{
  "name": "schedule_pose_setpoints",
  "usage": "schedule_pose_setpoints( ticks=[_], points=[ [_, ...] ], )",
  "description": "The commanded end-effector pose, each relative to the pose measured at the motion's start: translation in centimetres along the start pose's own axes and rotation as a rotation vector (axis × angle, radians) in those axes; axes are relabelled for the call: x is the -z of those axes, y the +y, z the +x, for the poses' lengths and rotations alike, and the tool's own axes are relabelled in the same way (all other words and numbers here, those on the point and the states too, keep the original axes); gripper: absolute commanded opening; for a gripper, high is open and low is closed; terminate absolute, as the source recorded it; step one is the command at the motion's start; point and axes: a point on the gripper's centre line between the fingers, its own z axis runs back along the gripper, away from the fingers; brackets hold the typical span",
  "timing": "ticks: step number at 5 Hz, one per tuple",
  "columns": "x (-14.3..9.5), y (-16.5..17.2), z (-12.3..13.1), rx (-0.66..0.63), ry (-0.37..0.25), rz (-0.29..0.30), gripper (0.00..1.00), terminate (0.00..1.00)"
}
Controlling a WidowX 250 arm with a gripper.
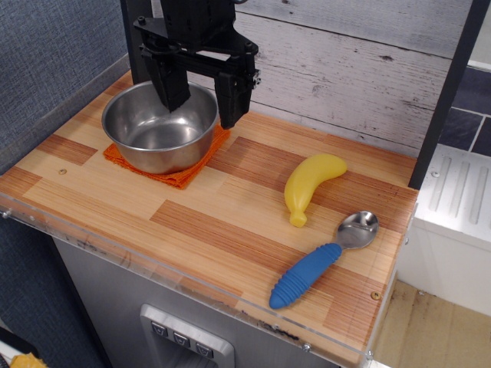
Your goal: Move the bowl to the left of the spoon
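Observation:
The shiny steel bowl [157, 130] sits at the back left of the wooden table, on an orange cloth [182, 175]. My black gripper [201, 106] hangs over the bowl's right rim, open. Both fingers are still above the bowl's height, with neither reaching inside it. The spoon [322, 261], silver head and ribbed blue handle, lies at the front right, far from the gripper.
A yellow toy banana [311, 185] lies between bowl and spoon, just behind the spoon. A grey plank wall [345, 69] runs behind the table. A clear plastic lip [153, 264] edges the table front. A dark post [445, 92] stands at the right.

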Motion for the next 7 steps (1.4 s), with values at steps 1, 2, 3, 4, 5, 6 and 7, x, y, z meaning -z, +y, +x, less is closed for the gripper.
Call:
schedule_pose_setpoints(
  ticks=[1,2,3,4,5,6,7],
  points=[
    [0.0,0.0,0.0,0.000,0.000,0.000,1.00,0.00],
    [1.8,2.1,0.1,-0.038,0.013,0.011,1.00,0.00],
    [3.6,4.2,0.3,-0.053,0.039,0.047,1.00,0.00],
    [5.2,6.0,0.3,-0.067,0.078,0.069,1.00,0.00],
    [6.6,6.6,0.4,-0.057,0.097,0.072,1.00,0.00],
    [8.5,6.7,1.1,-0.029,0.127,0.067,1.00,0.00],
    [9.2,5.9,1.9,-0.006,0.122,0.058,1.00,0.00]
  ],
)
